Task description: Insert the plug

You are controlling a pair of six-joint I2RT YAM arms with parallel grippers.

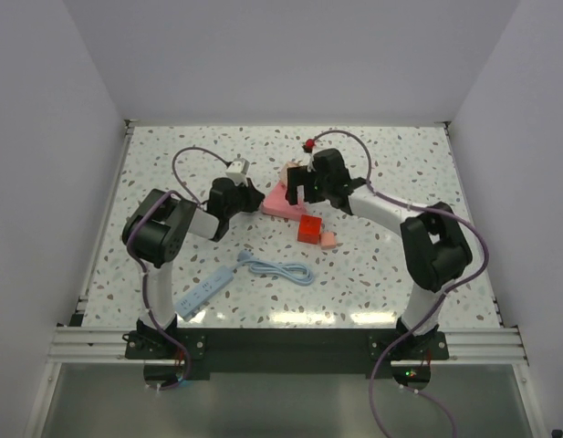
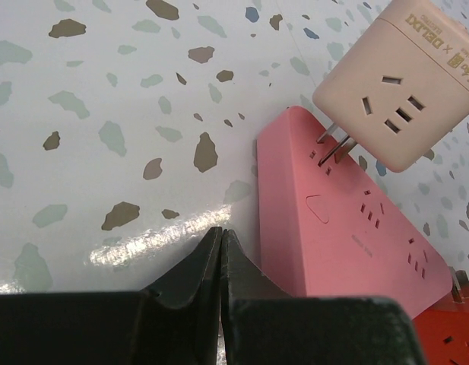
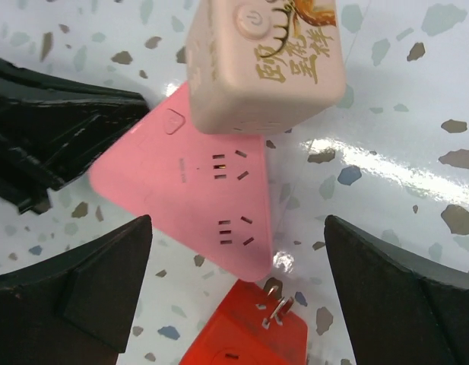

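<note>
On the speckled counter [image 2: 105,114], the plug [image 2: 394,84] leans with its prongs only part-way into the pink triangular strip [image 2: 348,228], which the left fingers [image 2: 204,266], pinched shut and empty, seem to brace from the side, while the right fingers [image 3: 90,281] stand wide apart, gripping nothing.

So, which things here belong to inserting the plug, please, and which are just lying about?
In the job: beige-pink cube plug, prongs partly in the pink triangular socket strip; open right gripper.
Lying about: red cube, small salmon block beside it, light blue power strip, cable.
</note>
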